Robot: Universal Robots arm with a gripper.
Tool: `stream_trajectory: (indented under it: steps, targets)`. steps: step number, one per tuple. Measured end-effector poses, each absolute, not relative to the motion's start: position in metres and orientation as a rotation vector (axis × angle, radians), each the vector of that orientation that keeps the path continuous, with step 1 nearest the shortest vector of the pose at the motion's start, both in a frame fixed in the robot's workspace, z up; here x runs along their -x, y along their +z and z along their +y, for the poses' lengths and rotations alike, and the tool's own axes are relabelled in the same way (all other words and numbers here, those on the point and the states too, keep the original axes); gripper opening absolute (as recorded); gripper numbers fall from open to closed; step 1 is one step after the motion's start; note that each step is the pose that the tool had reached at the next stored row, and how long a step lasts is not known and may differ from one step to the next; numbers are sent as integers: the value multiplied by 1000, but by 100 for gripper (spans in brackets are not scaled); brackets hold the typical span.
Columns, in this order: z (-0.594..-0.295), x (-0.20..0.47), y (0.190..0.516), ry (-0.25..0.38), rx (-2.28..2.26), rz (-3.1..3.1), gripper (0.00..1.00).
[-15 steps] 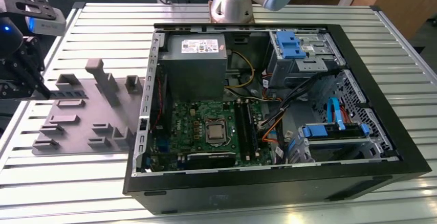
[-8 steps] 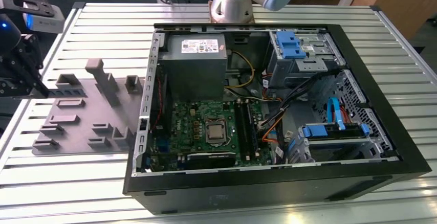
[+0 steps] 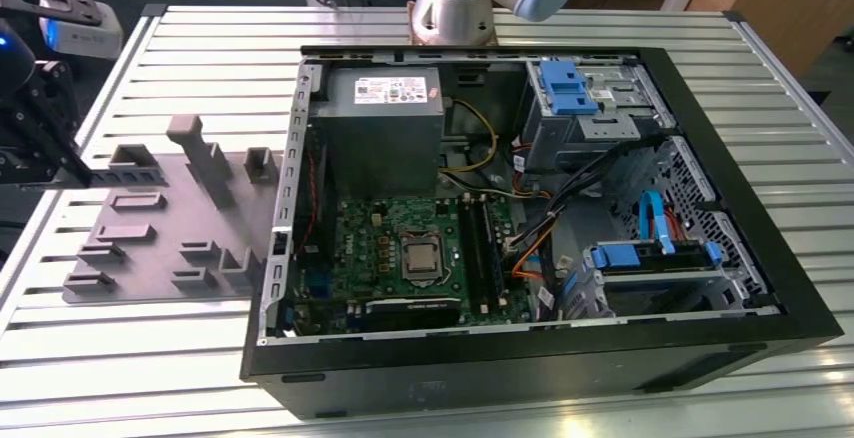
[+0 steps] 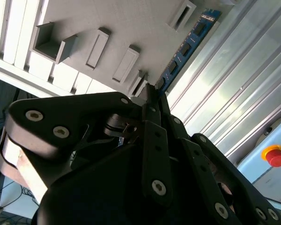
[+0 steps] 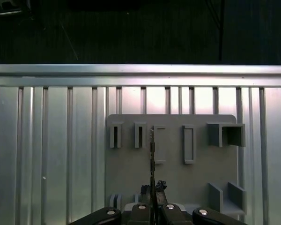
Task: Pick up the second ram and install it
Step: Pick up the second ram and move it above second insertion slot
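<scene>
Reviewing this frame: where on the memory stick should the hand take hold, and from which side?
Pinch its two broad faces, coming in over the thin long edge, as the hand seems to do here. The memory stick is a long flat board, seen edge-on in the first wrist view, so the faces give the only wide seat.
</scene>
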State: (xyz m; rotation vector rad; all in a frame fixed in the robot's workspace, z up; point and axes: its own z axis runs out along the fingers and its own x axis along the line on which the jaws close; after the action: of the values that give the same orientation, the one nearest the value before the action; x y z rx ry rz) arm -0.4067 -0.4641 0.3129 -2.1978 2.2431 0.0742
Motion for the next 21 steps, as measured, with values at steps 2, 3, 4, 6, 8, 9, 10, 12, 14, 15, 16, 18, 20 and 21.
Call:
stream_trajectory:
  steps: [2, 3, 4, 6, 8, 9, 10, 12, 14, 15, 16, 18, 20, 21]
  targets:
    - [-464, 407, 315, 74, 2198, 2243, 14]
    - [-464, 407, 316, 74, 2198, 2243, 14]
    - [-464, 407, 316, 74, 2198, 2243, 14]
    - [-464, 407, 318, 74, 2198, 2243, 14]
    - [-463, 407, 320, 74, 2198, 2243, 14]
    - [-463, 407, 321, 74, 2198, 2243, 14]
    - [-463, 407, 322, 74, 2198, 2243, 14]
    - [-463, 407, 324, 74, 2198, 2243, 14]
    - [-463, 407, 326, 73, 2198, 2244, 14]
    - [-463, 407, 327, 73, 2198, 2244, 14]
    - [-463, 407, 328, 73, 2198, 2244, 14]
    - [-463, 407, 330, 73, 2198, 2244, 14]
    - [-463, 407, 332, 73, 2198, 2244, 14]
    - [-462, 407, 333, 72, 2199, 2244, 14]
